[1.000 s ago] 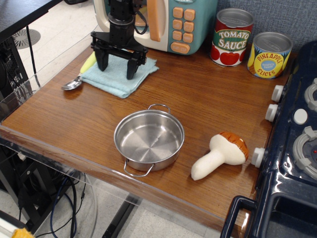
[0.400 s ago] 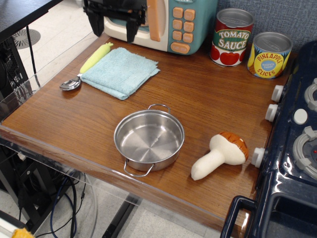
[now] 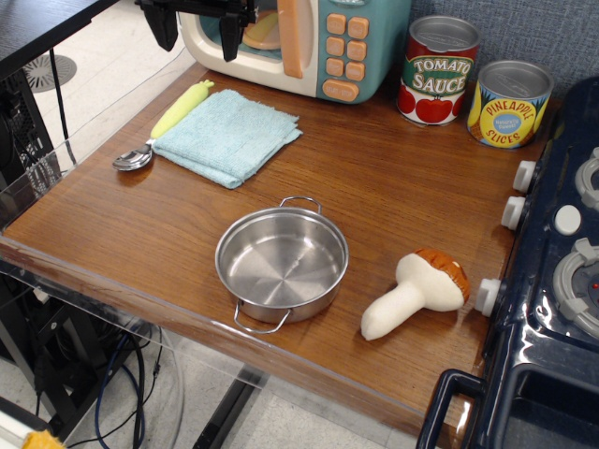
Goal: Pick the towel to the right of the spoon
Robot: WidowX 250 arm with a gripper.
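Counts: 1 towel (image 3: 226,136); 1 spoon (image 3: 165,125); 1 steel pot (image 3: 281,263); 1 toy mushroom (image 3: 417,292); 2 cans, tomato sauce can (image 3: 440,70) & pineapple can (image 3: 509,104). Also 1 toy microwave (image 3: 309,42); 1 toy stove (image 3: 552,281) w/ 3 white knobs on its side; 1 gripper (image 3: 195,23).

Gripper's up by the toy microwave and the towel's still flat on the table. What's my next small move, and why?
Probably bring the gripper forward and down over the towel. Its fingers stand open and empty, high at the frame's top, while the towel lies flat beside the spoon.
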